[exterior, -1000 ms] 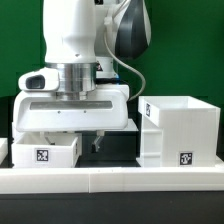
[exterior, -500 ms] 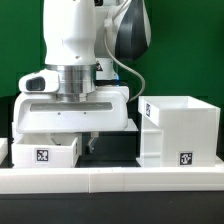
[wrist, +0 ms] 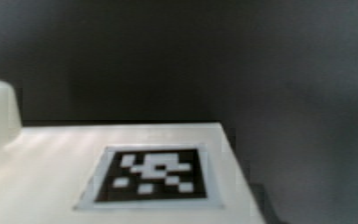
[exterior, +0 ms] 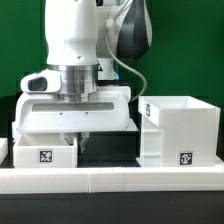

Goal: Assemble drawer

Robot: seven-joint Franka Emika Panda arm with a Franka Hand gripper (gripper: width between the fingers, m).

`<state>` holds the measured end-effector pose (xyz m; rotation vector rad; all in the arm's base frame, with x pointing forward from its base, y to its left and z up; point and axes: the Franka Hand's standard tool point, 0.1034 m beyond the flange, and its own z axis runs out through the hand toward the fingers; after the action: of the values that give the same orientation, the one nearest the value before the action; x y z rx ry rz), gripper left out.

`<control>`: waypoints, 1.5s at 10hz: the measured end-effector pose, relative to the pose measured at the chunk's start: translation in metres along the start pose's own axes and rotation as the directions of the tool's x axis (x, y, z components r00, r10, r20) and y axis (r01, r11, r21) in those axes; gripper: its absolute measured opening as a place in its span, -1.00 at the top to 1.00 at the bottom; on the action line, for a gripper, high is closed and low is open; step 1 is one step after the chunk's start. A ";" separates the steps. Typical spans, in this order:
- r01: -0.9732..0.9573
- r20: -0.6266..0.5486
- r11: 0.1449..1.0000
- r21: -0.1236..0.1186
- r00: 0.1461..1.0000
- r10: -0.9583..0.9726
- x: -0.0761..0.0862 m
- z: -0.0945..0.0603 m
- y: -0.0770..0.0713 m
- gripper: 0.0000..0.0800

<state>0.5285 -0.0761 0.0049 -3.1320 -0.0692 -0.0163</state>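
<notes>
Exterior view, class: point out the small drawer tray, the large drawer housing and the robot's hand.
small drawer tray [exterior: 65, 156]: exterior view, front wall, beside its tag.
large drawer housing [exterior: 190, 135]: exterior view, front wall, above its tag.
hand [exterior: 77, 140]: exterior view, midway between its fingertips.

The arm [exterior: 75, 40] points straight down, gripper [exterior: 78, 135] low, finger spacing unclear.

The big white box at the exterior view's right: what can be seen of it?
The housing is a matte white, plastic-looking cube with thin walls, open on top. It stands upright at the exterior view's right, just behind the long low rail. A black-and-white tag sits low on its front. The end effector hangs apart from it.
</notes>
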 end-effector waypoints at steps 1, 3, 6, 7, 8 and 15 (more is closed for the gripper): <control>0.005 0.001 1.000 0.000 1.000 -0.005 0.000 0.000 -0.003 0.90; 0.069 0.001 0.998 0.001 0.998 -0.069 -0.003 -0.005 -0.009 0.90; 0.316 0.029 0.949 0.025 0.948 -0.316 -0.007 -0.018 -0.010 0.90; 0.344 0.033 0.939 0.031 0.938 -0.345 -0.009 -0.018 -0.007 0.90; 0.346 0.035 0.938 0.032 0.937 -0.347 -0.009 -0.017 -0.008 0.90; 0.802 0.053 0.595 0.051 0.592 -0.804 -0.012 -0.016 -0.010 0.90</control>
<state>0.5161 -0.0663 0.0208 -2.7510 -1.4654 0.0892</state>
